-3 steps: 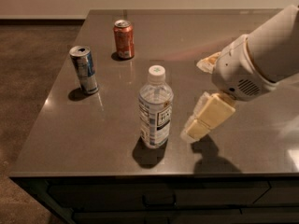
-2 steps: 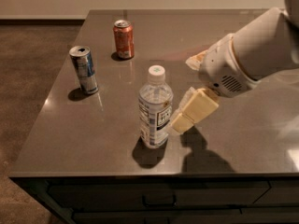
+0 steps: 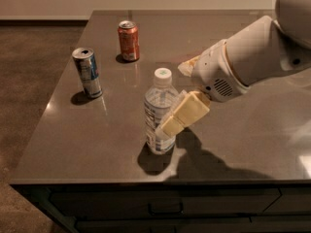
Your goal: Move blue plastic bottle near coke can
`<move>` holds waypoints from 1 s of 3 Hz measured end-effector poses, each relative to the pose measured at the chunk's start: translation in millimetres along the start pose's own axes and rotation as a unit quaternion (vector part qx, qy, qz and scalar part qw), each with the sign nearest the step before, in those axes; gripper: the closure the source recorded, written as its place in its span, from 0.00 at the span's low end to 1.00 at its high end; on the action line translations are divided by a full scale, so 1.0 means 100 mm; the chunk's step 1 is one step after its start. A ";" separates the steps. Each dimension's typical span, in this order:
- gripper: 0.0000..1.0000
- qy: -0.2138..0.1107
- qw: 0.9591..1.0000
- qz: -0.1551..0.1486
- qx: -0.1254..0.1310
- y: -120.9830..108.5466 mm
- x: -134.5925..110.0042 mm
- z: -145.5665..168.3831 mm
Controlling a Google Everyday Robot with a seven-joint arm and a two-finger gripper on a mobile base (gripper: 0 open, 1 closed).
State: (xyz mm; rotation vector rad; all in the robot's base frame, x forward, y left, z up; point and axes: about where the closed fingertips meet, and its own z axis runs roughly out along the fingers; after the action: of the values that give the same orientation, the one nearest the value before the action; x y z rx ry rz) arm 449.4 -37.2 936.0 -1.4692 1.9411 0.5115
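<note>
The blue plastic bottle (image 3: 156,111) is clear with a white cap and a white label. It stands upright near the table's front edge. The coke can (image 3: 129,41) is red-orange and stands upright at the back, a little to the bottle's left. My gripper (image 3: 172,99) reaches in from the right and is open. Its near cream finger (image 3: 184,113) overlaps the bottle's right side, and the far finger (image 3: 188,65) shows behind and to the right of the cap. I cannot tell whether either finger touches the bottle.
A slim blue-and-silver can (image 3: 88,73) stands upright at the left of the dark table (image 3: 243,144). The table's left edge drops to the floor, and its front edge to dark drawers. My white arm (image 3: 257,57) covers the right side.
My gripper has moved left toward the bottle; its near finger now overlaps the bottle's right side. The bottle and both cans have not moved.
</note>
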 end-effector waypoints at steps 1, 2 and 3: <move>0.00 -0.021 1.000 0.001 -0.019 0.04 -0.06 0.05; 0.17 -0.041 0.998 -0.005 -0.047 0.10 -0.11 0.08; 0.41 -0.056 0.996 -0.005 -0.073 0.11 -0.13 0.08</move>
State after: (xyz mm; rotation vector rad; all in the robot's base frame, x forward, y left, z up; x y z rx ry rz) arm 443.0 -20.0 938.5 -1.5056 1.8416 0.7293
